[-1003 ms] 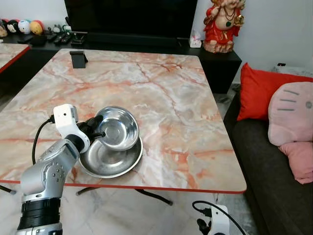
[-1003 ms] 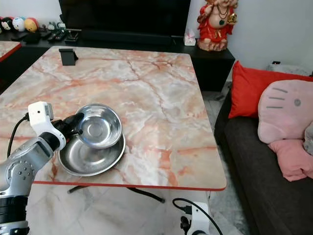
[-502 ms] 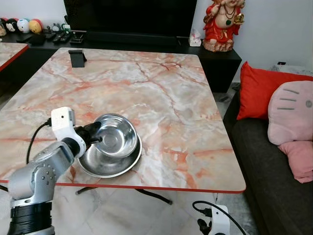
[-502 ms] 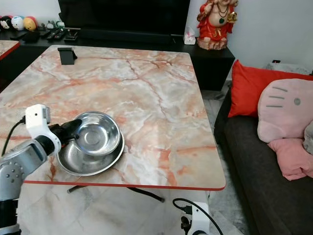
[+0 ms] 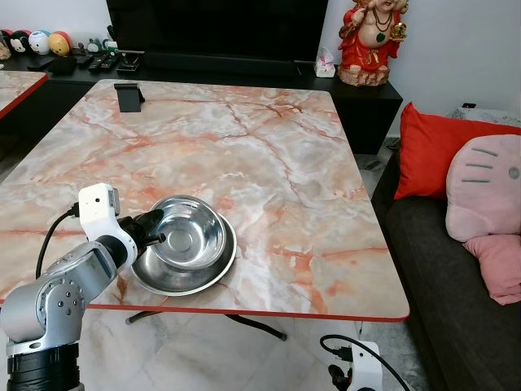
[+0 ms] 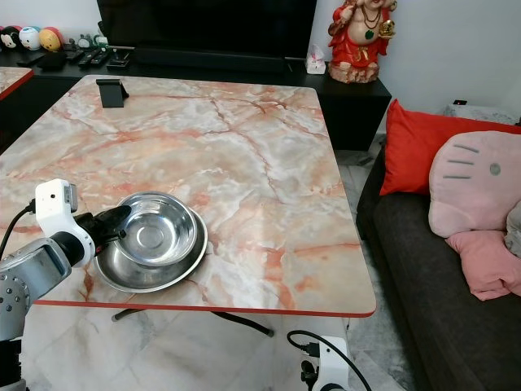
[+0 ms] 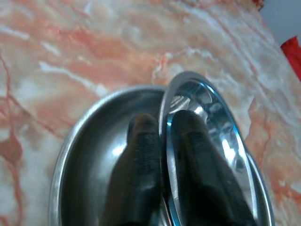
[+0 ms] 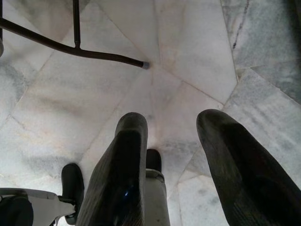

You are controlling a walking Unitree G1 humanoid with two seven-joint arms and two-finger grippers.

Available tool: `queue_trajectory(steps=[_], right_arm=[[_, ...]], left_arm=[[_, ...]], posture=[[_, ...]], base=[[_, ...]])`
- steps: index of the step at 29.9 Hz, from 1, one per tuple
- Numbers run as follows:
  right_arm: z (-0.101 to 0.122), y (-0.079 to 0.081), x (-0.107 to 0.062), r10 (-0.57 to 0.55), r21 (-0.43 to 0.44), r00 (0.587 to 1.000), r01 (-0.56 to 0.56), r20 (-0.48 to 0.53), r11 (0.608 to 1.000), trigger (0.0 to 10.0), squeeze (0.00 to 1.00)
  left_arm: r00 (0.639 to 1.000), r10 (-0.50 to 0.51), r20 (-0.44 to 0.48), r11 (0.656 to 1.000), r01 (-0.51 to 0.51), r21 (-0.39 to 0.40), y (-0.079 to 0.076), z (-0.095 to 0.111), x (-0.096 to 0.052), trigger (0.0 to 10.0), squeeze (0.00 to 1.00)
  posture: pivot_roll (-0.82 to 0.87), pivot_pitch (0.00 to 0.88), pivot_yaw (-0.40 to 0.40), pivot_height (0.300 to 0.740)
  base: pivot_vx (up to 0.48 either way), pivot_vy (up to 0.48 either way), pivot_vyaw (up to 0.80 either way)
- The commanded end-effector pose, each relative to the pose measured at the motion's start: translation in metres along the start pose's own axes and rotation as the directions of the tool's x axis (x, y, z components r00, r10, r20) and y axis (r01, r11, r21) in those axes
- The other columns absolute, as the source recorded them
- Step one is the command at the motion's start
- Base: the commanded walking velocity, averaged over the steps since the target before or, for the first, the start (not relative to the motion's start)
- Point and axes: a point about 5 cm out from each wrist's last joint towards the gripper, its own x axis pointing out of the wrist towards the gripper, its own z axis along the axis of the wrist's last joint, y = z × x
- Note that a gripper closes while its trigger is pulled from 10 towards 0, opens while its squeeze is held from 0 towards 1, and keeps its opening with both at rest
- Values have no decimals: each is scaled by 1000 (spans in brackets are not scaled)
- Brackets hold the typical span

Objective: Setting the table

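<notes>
A living room in a home. A marble-patterned table [image 5: 269, 155] with a red edge stands before a low dark media unit [image 5: 358, 98] carrying a large black television [image 5: 216, 28]. On the unit rest remote controls [image 5: 102, 59], small round plush toys [image 5: 41, 42] and a red figurine [image 5: 373, 41]. To the right, a dark sofa [image 5: 440, 277] holds a red cushion [image 5: 440, 151] and pink plush pillows [image 5: 488, 204]. The floor [image 8: 188, 56] is pale marble tile.
</notes>
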Motion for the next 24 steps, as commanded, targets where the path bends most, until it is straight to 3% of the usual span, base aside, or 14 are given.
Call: queue_trajectory(steps=[1,4,5,15,24], right_arm=[[1,-3,0,-7,-7,1000,7,-4,1000,10000,0],[1,-3,0,-7,-9,1000,7,-5,1000,10000,0],[1,-3,0,-8,-7,1000,8,-5,1000,10000,0],[1,-3,0,-6,-10,1000,6,-5,1000,10000,0],[1,-3,0,-3,-17,1000,3,-10,1000,10000,0]], left_arm=[[1000,-3,-8,1000,3,22,-3,-1,-2,10000,1000],[1000,1,-8,1000,-1,29,-4,0,-2,10000,984],[1000,2,-6,999,-2,38,-4,1,-2,10000,0],[1000,27,-9,992,-25,122,-4,5,-1,10000,0],[999,27,-39,969,-16,245,-6,0,0,10000,0]], posture=[[120,0,-75,740],[119,0,-76,740],[119,0,-76,740],[121,0,-78,740],[121,0,-80,740]], base=[[0,0,0],[0,0,0],[0,0,0],[0,0,0],[0,0,0]])
